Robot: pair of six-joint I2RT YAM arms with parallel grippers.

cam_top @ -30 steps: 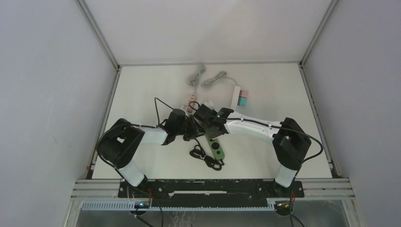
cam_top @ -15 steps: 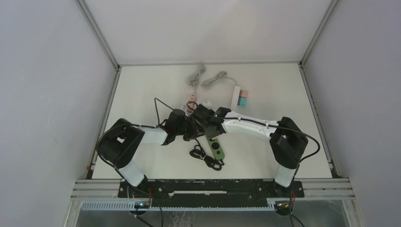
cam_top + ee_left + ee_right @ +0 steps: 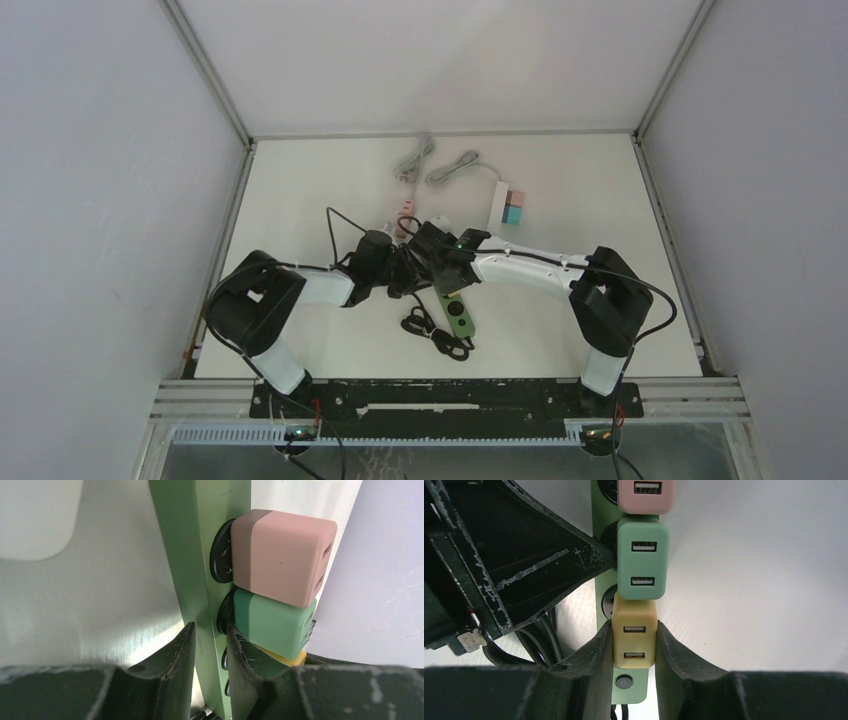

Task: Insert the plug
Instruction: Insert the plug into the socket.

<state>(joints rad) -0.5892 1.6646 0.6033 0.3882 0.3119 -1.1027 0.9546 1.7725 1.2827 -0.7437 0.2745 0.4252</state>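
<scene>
Table: I see a white tabletop (image 3: 300,200) walled on three sides; both arms meet at mid-table, with bare surface to either side of them.
Strip: the long pale-green plastic power strip (image 3: 459,312) lies near the centre, its black cord coiled (image 3: 437,335) just beside its near end.
Left gripper (image 3: 209,636): closed across the strip's body, one finger on the socket face, the other under the strip.
Right gripper (image 3: 634,636): clamped on the yellow square USB plug (image 3: 634,617), pads flat on its two sides.
Plug: it sits over the third socket, its upper edge touching the green square plug (image 3: 642,560); I cannot tell if it is fully seated.
Neighbours: the pink square plug (image 3: 647,492) sits directly above the green one.
Room: open table right of the plugs; the left gripper crowds the strip's left edge.
Button: the round power switch (image 3: 623,682) shows just below the yellow plug.
</scene>
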